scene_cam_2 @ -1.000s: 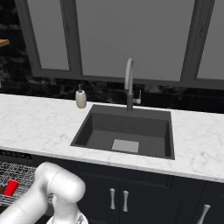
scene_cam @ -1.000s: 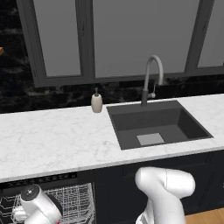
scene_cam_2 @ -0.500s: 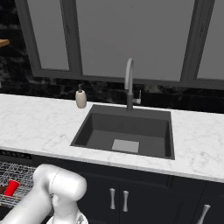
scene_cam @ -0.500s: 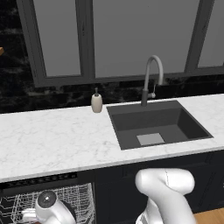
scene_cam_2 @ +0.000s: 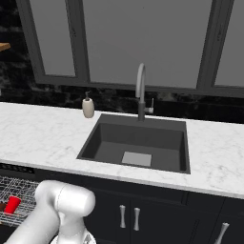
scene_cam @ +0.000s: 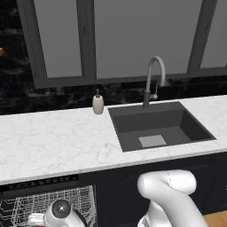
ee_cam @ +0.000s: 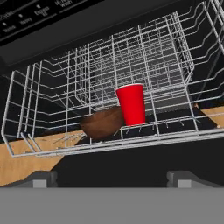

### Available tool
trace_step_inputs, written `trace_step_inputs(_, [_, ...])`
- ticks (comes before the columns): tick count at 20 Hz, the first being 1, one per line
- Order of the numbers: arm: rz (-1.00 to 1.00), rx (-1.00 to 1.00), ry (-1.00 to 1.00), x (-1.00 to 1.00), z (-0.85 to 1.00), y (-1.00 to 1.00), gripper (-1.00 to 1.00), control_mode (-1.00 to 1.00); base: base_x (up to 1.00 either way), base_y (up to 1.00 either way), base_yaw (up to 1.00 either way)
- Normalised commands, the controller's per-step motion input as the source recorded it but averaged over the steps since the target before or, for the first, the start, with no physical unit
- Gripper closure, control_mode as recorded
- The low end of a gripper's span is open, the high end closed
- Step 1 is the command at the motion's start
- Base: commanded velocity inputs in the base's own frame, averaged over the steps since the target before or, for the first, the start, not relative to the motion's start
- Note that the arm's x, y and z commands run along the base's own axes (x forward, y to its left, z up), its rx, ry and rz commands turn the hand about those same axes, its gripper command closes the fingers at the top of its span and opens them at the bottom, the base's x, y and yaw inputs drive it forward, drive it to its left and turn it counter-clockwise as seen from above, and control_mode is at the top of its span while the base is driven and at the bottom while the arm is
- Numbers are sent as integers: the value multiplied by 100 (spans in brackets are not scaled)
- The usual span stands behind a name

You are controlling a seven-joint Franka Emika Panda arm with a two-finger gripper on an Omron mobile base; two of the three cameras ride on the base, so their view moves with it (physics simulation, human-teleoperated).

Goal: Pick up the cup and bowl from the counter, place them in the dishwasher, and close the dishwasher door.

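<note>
down low in front of the rack (ee_cam: 109, 87), the gripper (ee_cam: 112, 177) hangs with its two fingertips (ee_cam: 41, 178) spread wide apart and nothing between them. both tips sit below the near rail of the rack, apart from it and from everything inside.

inside the rack, near its front rail, the cup (ee_cam: 131, 104) stands with its wider end up in the hand view, leaning a little. just beside the cup, on its left in that view, the bowl (ee_cam: 103, 124) lies tipped on its side and touches the cup's lower part. from the right base view the cup (scene_cam_2: 12, 205) shows as a small red shape in the rack at the lower left, with a dark sliver next to it at the picture's edge that is too small to name.

above the rack runs the dishwasher (ee_cam: 39, 15) control strip, and the rack is pulled out from under it, so the machine stands open. in the left base view the rack (scene_cam: 66, 206) sits under the counter (scene_cam: 53, 142) edge, with part of the arm in front of it.

on the counter, well to the right of the rack, is the dark sink (scene_cam: 157, 126) with a curved tap (scene_cam: 153, 80) behind it. a soap bottle (scene_cam: 98, 103) stands just beside the sink's back left corner.
</note>
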Motion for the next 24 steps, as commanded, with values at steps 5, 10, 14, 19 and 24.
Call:
trace_step_inputs(5, [3, 4, 0, -9, 3, -3, -100, -100, 0, 0, 0])
trace_step_inputs(10, [0, 0, -3, -8, 3, 0, -100, -100, 0, 0, 0])
trace_step_inputs(14, [0, 0, -15, -43, 32, 1, -100, -100, 0, 0, 0])
trace_step_inputs(19, [0, 0, -2, -70, 25, 0, -100, -100, 0, 0, 0])
trace_step_inputs(24, [0, 0, -1, -77, 6, 0, -100, -100, 0, 0, 0])
